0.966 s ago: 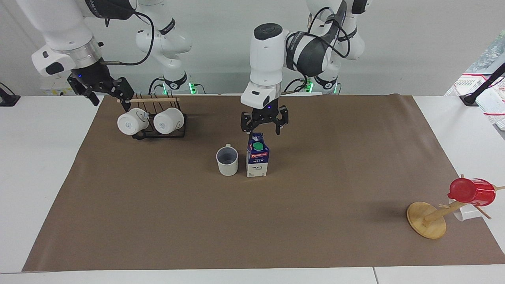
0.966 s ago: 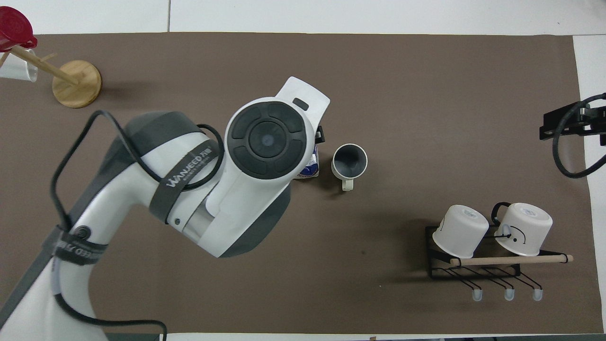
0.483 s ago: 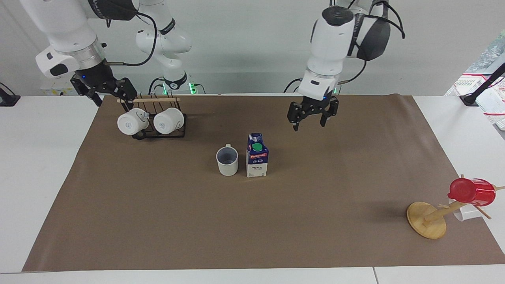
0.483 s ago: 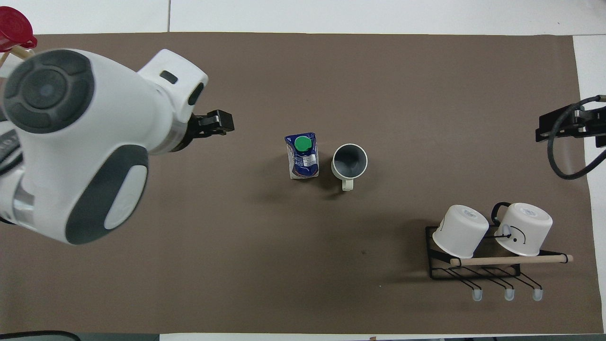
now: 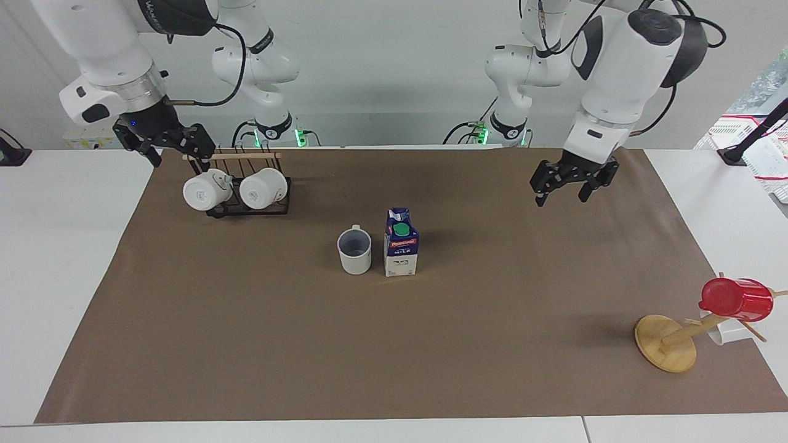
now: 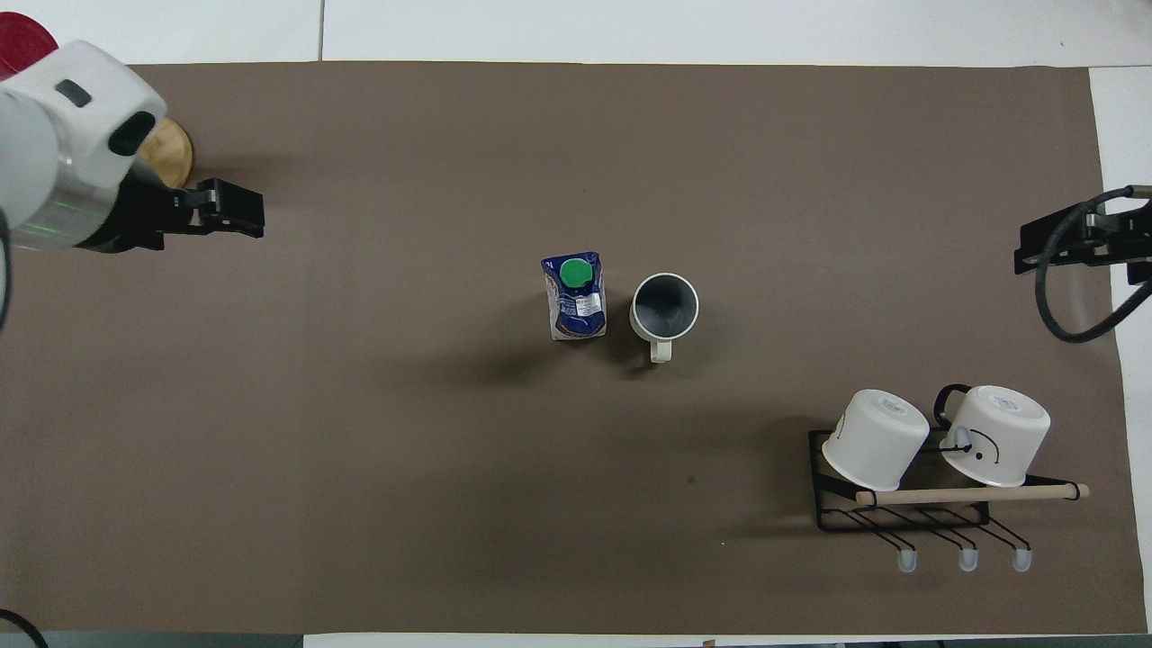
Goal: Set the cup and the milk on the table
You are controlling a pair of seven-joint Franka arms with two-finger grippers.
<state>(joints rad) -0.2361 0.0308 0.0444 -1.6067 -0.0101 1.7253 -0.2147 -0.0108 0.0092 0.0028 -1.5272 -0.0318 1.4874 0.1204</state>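
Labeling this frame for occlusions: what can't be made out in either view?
- Red cup: overhead view, mostly hidden by the left arm and cut by the edge.
- Peg stand's base: overhead, partly covered by the same arm.
- Right gripper: overhead, cut by the edge; finger state unreadable.
- Milk label's small print: too small in both views.
- White cup by the stand: facing view, mostly hidden by its pegs.

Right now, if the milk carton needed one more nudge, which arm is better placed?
Left, marginally. The left gripper hangs empty over the sheet toward its own end; the right gripper waits by the mug rack, farther from the milk.
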